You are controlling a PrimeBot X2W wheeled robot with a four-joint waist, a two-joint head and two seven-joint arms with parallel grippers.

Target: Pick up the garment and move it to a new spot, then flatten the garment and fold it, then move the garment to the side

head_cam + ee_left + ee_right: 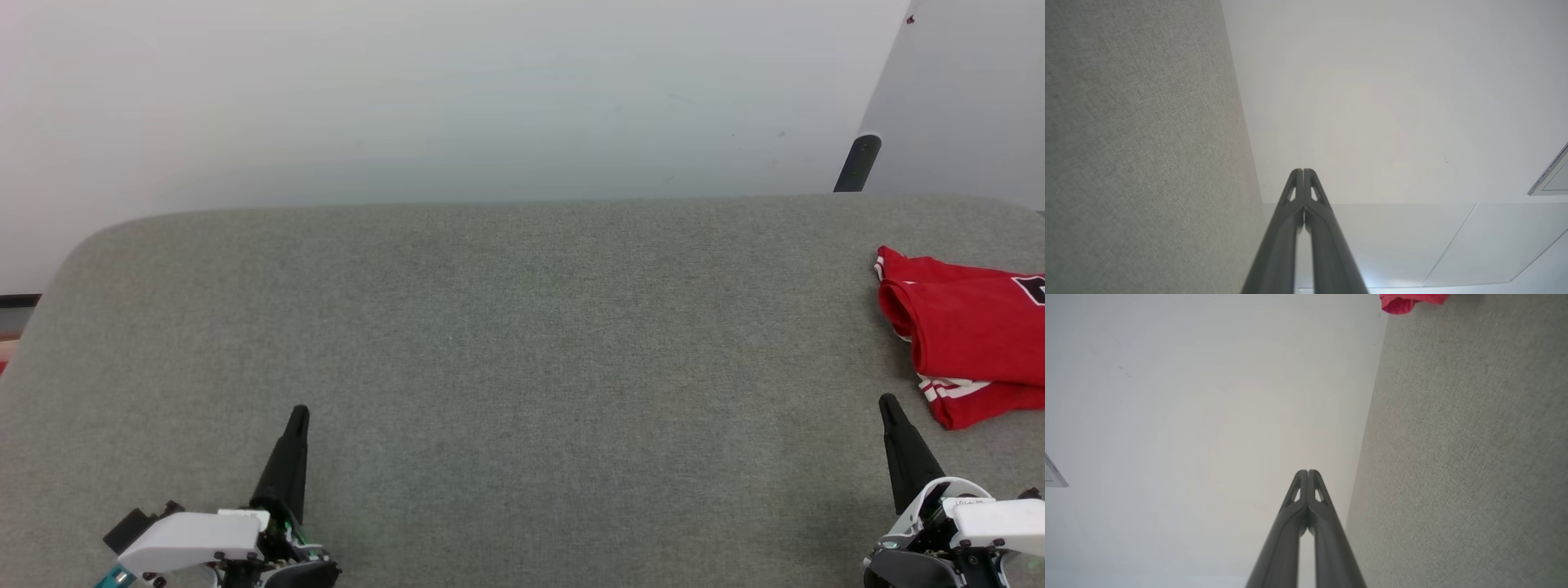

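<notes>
A table [490, 327] covered in coarse grey woven fabric, with rounded far corners, stands against a smooth pale wall [457, 98]. The garment [967, 331] lies folded in layers at the table's right side, partly cut off by the head view's edge. It is a bright red jersey with red-white striped trim along its hems and a fragment of black, white-outlined print. The right gripper [887, 400], slender, dark and tapered, sits near the garment but apart from it. The left gripper [300, 411] sits well away from it. Both are clenched tip to tip and grasp nothing.
</notes>
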